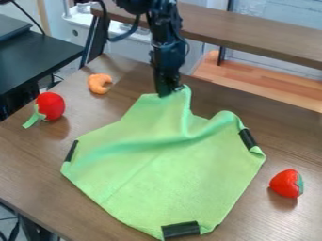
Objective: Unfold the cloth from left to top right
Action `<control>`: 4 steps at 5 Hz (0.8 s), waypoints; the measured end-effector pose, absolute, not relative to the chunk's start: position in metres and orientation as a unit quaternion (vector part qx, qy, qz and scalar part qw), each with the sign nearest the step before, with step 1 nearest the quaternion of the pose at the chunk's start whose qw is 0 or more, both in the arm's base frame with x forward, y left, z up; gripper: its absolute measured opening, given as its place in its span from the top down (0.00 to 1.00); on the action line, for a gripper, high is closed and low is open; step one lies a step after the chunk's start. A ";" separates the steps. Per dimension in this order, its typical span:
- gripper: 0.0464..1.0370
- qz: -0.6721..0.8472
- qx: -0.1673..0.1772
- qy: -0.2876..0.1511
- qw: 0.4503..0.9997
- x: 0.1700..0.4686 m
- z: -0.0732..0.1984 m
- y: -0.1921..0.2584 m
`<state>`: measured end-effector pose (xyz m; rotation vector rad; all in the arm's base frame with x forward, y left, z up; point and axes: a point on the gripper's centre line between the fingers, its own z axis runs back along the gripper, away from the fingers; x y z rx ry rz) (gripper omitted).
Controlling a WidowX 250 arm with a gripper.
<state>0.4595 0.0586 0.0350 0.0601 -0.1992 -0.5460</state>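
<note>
At the far edge of the green cloth [164, 164], the gripper [168, 89], apparently pinching a bit of fabric at its tips; beneath, most of the cloth spread over the middle of the tabletop [37, 164], with a raised ridge [185, 117] running down from the held part and bending toward the right-hand corner; likely step in hand, drawing that far edge out toward the top right and laying it flat; for this, best to hold the pinch firm and travel low, along the surface rather than upward, so as not to lift the near half; pull slowly and evenly, just enough to draw the slack out of the ridge; aim away from the left black strip [71, 150] and between straight back and the right black strip [248, 138], for a smoothing pull across the wrinkles; stop at the first sign of the near black strip [181, 229] creeping, a likely warning of dragging the whole cloth instead of opening it; then lower fully before letting go, and back off straight up, to avoid snagging soft fabric and raising a new fold; mind also the strawberry [286, 183] just beyond the right side, safe enough with a path toward the top but easily nudged by a sideways sweep; by the look of things, mostly opened, with chiefly the far part left to flatten.
</note>
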 end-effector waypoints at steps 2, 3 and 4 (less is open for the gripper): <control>0.99 -0.241 0.037 -0.125 0.962 0.469 0.055 0.086; 0.96 -0.211 0.034 -0.121 0.969 0.470 0.048 0.100; 0.75 -0.195 0.031 -0.125 0.972 0.471 0.051 0.103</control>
